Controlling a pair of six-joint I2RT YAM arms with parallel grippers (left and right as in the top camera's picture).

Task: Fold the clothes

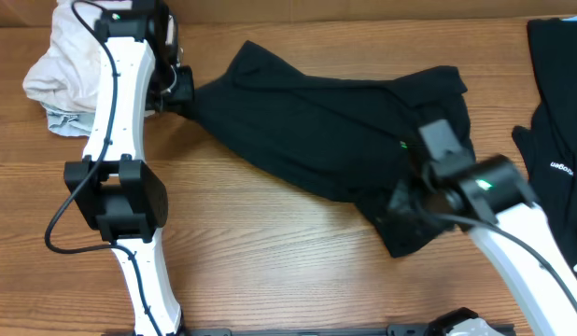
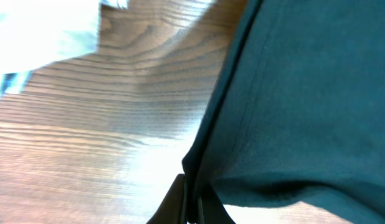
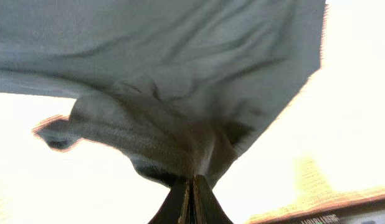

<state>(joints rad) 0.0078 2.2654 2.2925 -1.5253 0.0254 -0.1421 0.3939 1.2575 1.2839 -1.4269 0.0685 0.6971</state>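
Closest, at the bottom middle of the right wrist view: right gripper, fingers pressed together, with a bunched fold of the black T-shirt caught between them. Above the pinch, wrinkled cloth spread wide across the upper part of that frame. Background there too bright to read.

Much the same at the bottom middle of the left wrist view: left gripper, fingers closed tight on a seamed edge of the T-shirt. Cloth running up and to the right, with bare wooden table to the left of it.

Seen from above, two white arms rising from the bottom edge: left arm on the left side, right arm in the lower right. T-shirt lying crumpled across the middle of the table, held at its upper left tip by the left gripper and at its lower right part by the right gripper.

Farther, at the right edge: another black garment with small white lettering, apart from the T-shirt.

Farthest, in the upper left corner: a pile of pale cloth, partly behind the left arm.
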